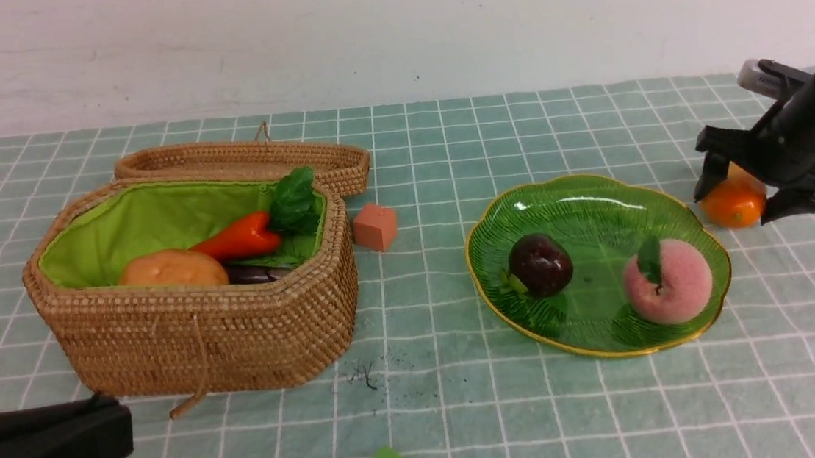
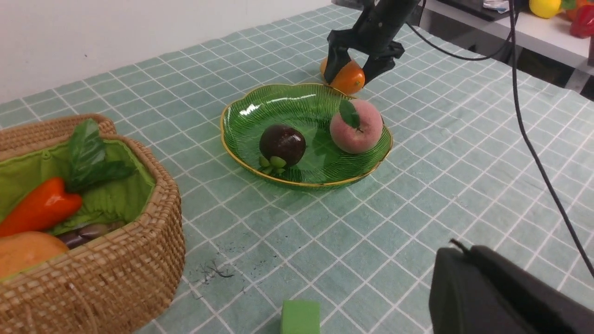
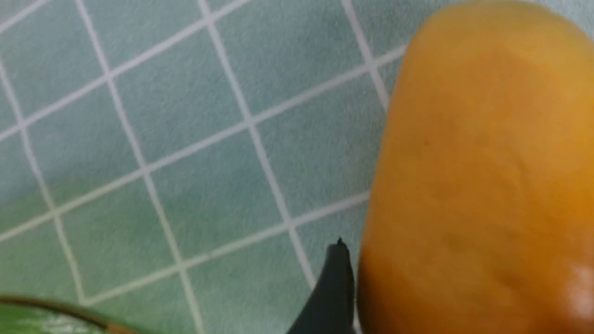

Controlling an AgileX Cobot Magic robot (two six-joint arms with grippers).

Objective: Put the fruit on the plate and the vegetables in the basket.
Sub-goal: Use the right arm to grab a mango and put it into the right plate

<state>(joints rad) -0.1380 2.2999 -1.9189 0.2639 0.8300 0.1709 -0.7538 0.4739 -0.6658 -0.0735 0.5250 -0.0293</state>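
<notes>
While two fruits plated

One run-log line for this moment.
stage: reaching mango | right gripper: open, straddling it | mangosteen, peach: on plate | left gripper: shut

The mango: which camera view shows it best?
The right wrist view: the mango fills much of the frame, close and unobstructed, though cropped. In the front view the mango is small and partly hidden by the right end effector straddling it. The left wrist view shows it far off, also partly covered.
</notes>
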